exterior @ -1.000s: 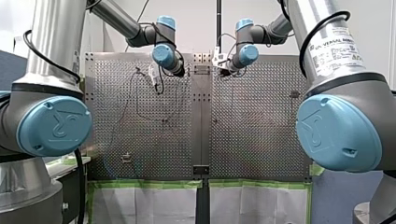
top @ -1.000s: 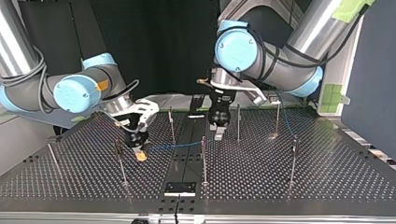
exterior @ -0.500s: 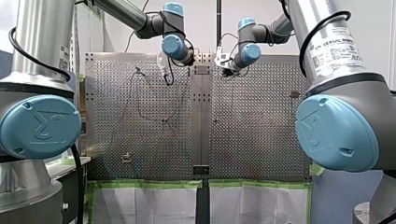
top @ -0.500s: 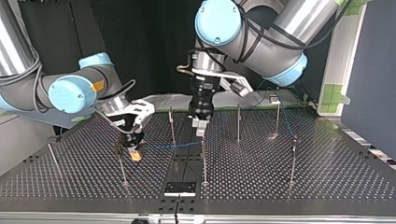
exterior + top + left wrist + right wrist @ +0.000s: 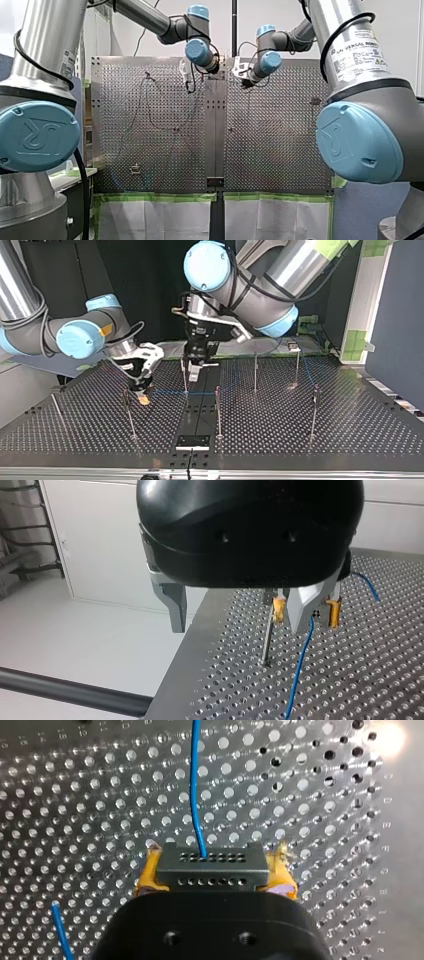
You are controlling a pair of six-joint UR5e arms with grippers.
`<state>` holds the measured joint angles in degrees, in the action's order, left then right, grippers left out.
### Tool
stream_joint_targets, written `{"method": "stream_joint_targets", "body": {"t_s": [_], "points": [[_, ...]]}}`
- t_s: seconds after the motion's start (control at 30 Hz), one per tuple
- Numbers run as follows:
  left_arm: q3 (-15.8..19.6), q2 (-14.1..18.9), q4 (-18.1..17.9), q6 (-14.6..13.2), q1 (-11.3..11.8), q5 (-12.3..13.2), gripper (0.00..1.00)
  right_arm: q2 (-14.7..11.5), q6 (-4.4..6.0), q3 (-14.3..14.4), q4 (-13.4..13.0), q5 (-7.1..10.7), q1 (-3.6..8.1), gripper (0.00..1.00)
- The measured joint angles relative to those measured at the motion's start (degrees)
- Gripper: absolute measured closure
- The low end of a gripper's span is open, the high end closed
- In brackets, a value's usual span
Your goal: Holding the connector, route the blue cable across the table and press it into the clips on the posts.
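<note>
The black connector (image 5: 207,868) sits between the yellow pads (image 5: 147,875) of my right gripper (image 5: 215,872), which is shut on it. The blue cable (image 5: 196,785) leaves the connector and runs over the perforated table. In the top view my right gripper (image 5: 143,396) hangs low at the left of centre, and the blue cable (image 5: 172,392) stretches from it past a thin post (image 5: 185,374). My left gripper (image 5: 192,371) hovers just behind that post, open and empty. In the left wrist view its metal fingers (image 5: 174,607) stand wide apart above the table's edge, with a post (image 5: 267,640) and the cable (image 5: 300,670) beyond them.
Several thin posts stand on the table, among them one near the centre front (image 5: 218,410) and others to the right (image 5: 255,372), (image 5: 314,410). A black plate (image 5: 192,441) lies at the front of the centre strip. The cable goes on toward the far right post (image 5: 297,365).
My left arm has swung toward the top view's left, from right of the centre strip to the post behind the cable. My right gripper has shifted slightly back with the connector.
</note>
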<state>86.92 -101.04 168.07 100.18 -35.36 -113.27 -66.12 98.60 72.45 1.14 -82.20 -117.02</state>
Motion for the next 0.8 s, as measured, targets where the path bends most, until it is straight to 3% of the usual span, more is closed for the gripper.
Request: {"method": "stream_joint_targets", "body": {"t_s": [0.37,0.8], "points": [[-4.65,-5.02,0.27,-3.37,-0.57,-4.25,0.0,0.17,0.12,0.69,0.01,-0.07,1.22,1.0],[-4.99,-8.28,-1.37,-6.21,-0.48,-8.97,0.0,0.42,-0.06,1.3,-0.01,-0.16,1.88,1.0]]}}
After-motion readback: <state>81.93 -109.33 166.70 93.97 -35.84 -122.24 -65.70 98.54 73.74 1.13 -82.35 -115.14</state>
